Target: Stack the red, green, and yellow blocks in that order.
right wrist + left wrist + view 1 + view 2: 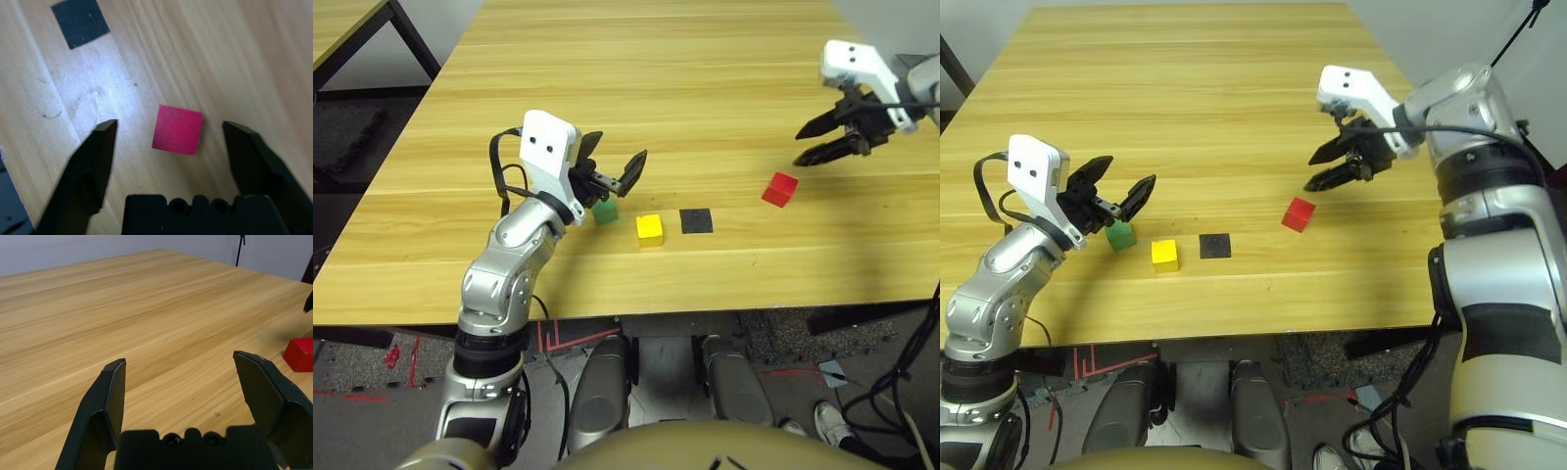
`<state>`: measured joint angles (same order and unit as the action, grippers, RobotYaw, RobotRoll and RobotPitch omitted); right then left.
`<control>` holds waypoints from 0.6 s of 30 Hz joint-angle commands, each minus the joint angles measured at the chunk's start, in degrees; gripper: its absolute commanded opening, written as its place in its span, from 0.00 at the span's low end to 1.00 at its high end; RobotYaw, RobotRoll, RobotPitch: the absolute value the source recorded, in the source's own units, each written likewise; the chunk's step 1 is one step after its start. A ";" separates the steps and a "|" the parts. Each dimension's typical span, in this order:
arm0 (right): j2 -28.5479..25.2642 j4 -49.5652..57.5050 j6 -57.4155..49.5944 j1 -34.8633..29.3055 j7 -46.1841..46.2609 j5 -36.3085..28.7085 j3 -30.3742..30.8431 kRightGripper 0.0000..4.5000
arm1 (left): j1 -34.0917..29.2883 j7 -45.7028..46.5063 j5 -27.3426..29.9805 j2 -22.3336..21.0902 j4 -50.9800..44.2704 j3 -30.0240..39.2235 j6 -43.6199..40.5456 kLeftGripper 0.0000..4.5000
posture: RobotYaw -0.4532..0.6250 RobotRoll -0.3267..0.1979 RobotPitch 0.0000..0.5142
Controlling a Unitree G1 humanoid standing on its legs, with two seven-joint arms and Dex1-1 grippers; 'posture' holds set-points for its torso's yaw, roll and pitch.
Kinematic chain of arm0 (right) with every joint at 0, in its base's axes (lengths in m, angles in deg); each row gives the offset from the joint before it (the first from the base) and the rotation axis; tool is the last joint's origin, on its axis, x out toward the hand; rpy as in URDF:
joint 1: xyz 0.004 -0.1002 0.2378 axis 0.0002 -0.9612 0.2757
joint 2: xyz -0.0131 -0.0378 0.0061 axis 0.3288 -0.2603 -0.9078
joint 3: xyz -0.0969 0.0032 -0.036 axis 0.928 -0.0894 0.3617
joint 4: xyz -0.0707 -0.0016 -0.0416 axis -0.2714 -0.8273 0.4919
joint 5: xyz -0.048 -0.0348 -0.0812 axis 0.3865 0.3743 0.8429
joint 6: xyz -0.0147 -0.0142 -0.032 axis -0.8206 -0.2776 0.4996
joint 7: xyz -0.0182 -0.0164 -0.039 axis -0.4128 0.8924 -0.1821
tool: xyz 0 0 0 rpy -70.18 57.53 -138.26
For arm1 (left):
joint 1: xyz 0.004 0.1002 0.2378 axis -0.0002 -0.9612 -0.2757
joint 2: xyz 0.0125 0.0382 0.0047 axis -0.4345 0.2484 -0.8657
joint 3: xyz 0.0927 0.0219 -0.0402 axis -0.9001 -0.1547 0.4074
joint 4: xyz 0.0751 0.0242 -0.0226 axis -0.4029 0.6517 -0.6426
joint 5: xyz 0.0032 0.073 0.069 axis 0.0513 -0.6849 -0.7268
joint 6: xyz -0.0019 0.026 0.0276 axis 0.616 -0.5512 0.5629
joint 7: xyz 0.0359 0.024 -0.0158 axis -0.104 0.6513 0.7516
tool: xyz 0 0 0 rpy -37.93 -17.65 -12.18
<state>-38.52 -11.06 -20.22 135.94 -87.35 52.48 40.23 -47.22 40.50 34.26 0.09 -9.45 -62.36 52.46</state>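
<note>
Just beyond the right pincer's [170,126] parted, empty fingers — red cube [177,129], nearer that arm than the wide-open, empty left pincer [615,176].

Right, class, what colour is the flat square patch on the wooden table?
Black; the flat square patch shows best in the left eye view.

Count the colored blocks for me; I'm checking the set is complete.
3: green by the left gripper, yellow beside the black patch, red near the right gripper.

Pale wall [98,249] behind the wood-grained surface [636,108]; grey floor [656,392] below, with red markings [578,338].
</note>
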 commanded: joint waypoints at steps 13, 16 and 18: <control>3.38 -8.63 3.95 -3.14 7.76 3.50 -1.19 0.99 | -1.77 1.46 -1.82 2.11 -0.87 -0.71 0.00 1.00 | 0.77 0.01 0.29; 4.46 -11.34 5.58 -3.05 9.19 4.43 -1.26 0.99 | -2.55 1.70 -1.79 2.06 -1.49 -0.72 -0.17 1.00 | 0.78 0.02 0.29; 5.06 -12.45 6.31 -2.99 9.72 4.92 -1.19 0.96 | -2.96 1.91 -1.80 2.06 -1.93 -0.81 -0.33 1.00 | 0.79 0.02 0.29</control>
<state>-33.71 -22.32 -14.82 132.89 -78.25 56.52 39.46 -49.39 42.14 32.86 2.10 -10.01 -62.72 52.56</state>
